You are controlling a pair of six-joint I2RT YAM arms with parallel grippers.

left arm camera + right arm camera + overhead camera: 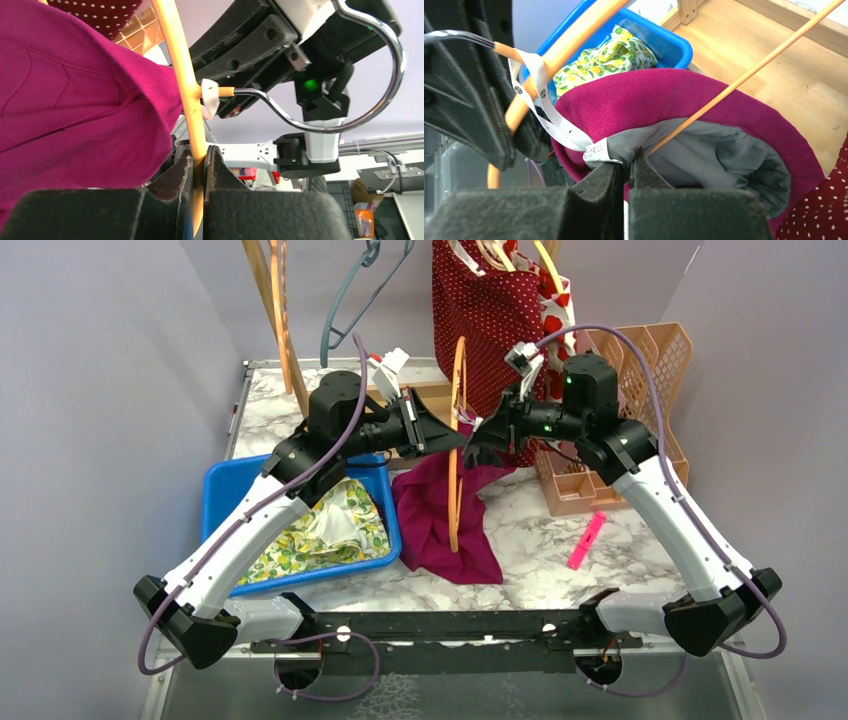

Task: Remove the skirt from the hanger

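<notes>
The left gripper (199,155) clamps the hanger (176,45); the right gripper (628,167) pinches the skirt (684,95) waistband. Skirt not yet off; pulling remains.

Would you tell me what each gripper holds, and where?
Left gripper clamps the orange hanger beside its hook; right gripper pinches the magenta skirt at its waistband.

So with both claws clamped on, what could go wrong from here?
The white ribbon loop looks hooked over the hanger, so pulling the skirt away could snag or tear it. The right gripper pinches only the waistband edge, which might slip out. The left gripper clamps the hanger on a narrow rod, so the hanger could twist under a tug.
</notes>
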